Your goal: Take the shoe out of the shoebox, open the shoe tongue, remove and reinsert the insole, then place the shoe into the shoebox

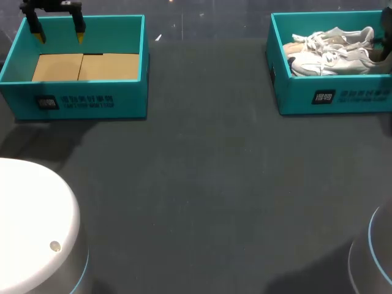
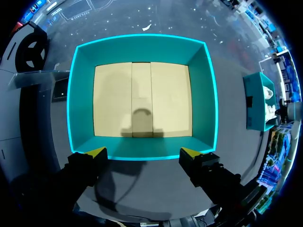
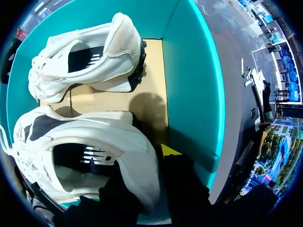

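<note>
Two white shoes sit upright in the teal shoebox at the back right. In the right wrist view the nearer shoe has its heel wall between my right gripper's fingers: one yellow-tipped finger stands outside the heel and the other is inside the shoe's opening. The second shoe lies beyond it, against the box wall. My right arm enters at the right edge over that box. My left gripper hangs open above the other teal box.
The left teal box holds only a cardboard floor. Dark tabletop stretches between the two boxes. The rounded arm bases sit at the near left and near right corners.
</note>
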You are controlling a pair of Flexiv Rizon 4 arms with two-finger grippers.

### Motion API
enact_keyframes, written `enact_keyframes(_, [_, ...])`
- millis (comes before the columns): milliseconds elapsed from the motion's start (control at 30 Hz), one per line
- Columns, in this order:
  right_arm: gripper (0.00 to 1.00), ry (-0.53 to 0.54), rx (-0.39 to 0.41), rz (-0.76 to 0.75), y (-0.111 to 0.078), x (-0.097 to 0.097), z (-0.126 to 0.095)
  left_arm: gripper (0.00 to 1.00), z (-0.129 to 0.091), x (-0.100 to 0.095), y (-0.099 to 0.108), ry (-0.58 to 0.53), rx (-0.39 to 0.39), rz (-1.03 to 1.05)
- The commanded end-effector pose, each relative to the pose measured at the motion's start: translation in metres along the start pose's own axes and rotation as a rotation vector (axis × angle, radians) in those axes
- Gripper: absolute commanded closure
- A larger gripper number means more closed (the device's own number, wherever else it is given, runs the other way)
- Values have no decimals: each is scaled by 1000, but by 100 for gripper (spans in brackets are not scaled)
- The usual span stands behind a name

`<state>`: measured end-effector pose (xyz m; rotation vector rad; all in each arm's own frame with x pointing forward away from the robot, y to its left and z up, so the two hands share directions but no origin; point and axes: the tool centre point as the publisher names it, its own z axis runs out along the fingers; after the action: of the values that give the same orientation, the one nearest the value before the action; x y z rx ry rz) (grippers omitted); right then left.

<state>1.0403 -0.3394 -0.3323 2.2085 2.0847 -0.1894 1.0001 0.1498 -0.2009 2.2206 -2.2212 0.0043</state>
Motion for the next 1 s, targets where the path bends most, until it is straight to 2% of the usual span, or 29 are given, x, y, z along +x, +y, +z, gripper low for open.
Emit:
enact_keyframes(33, [100,-10,-1,6,0,-2,-16,0,0,0,0,-1,-1,0])
enact_keyframes(567, [100,-63,8,7,12,-12,-90,0,0,0,0,-1,-1,0])
enact_keyframes(1000, [100,-99,14,22,1,-18,-161,0,0,0,0,-1,-1,0])
